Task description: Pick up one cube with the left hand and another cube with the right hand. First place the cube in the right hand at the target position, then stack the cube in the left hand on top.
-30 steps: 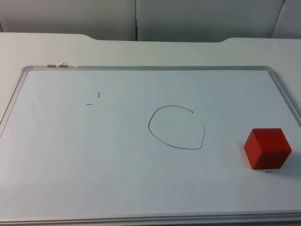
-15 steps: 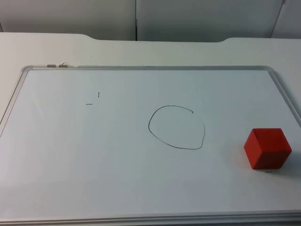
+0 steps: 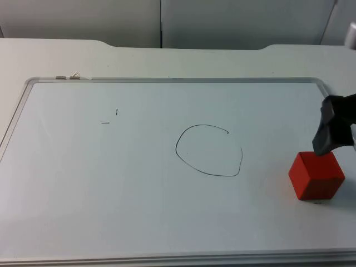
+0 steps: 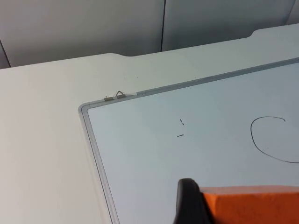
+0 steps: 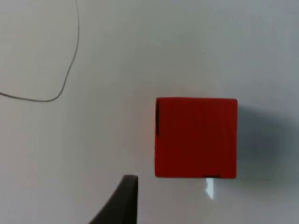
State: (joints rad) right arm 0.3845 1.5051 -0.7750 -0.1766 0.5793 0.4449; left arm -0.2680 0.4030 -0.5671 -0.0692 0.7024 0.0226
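Right hand (image 3: 332, 133) is hanging just behind and above the red cube (image 3: 316, 175), w/o touching it – it's wide open. The cube is sitting on the whiteboard (image 3: 111, 183) on the bench (image 3: 55, 55), well apart from the drawn circle (image 3: 209, 150). Left hand (image 4: 194, 205) is grasping an orange cube (image 4: 252, 205) – one finger pressing its side

Lab bench: whiteboard (image 3: 83, 183), grey partition wall (image 3: 167, 22).
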